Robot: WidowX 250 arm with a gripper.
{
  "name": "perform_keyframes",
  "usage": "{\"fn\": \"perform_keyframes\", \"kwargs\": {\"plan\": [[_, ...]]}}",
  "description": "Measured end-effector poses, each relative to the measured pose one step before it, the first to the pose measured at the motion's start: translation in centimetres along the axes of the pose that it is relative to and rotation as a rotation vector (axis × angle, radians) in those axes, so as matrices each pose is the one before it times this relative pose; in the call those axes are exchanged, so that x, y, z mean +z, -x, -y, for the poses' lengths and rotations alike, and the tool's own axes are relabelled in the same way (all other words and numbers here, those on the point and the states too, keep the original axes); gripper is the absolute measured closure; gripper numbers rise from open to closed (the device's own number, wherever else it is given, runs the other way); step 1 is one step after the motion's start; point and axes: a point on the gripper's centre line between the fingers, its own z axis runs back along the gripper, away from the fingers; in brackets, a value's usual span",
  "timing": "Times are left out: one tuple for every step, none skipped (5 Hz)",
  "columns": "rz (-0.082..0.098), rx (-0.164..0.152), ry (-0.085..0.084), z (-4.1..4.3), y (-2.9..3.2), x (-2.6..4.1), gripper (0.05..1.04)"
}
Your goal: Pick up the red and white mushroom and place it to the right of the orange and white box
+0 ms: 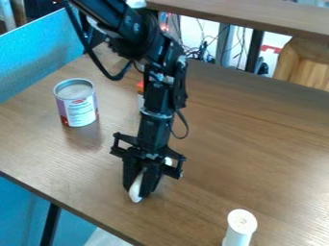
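Camera view has the gripper (pixel 141 190) with its jaws closed around a white object (pixel 135 188), between the can (pixel 78 104) and white tube (pixel 240 227) on the surface (pixel 237 163), apparently a grasp calling for steady pressure.

We see a matte black arm (pixel 155 41) of chunky rounded joints and narrower, boxy segments, with small pale patches at the joints. A thick black cable (pixel 95 60) loops beside its upper part; we find a thinner black loop (pixel 187 127) lower down. The black claw (pixel 143 186) has angular side brackets and two tapering fingers.
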Motion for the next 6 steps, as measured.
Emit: {"fn": "perform_keyframes", "kwargs": {"plan": [[0.1182, -0.0614, 0.1049, 0.714, 0.383, 3.633, 0.765], [0.1133, -0.0829, 0.0282, 1.019, -1.489, 4.052, 0.765], [0.0796, -0.0365, -0.0371, 0.661, -3.980, 2.694, 0.765], [-0.0207, -0.0429, -0.0950, 1.522, -3.573, -1.864, 0.765], [0.0021, -0.0055, -0.0151, 0.892, -2.497, -0.201, 0.765], [-0.0549, 0.0166, -0.0069, 0.044, -1.579, -1.783, 0.765]]}}
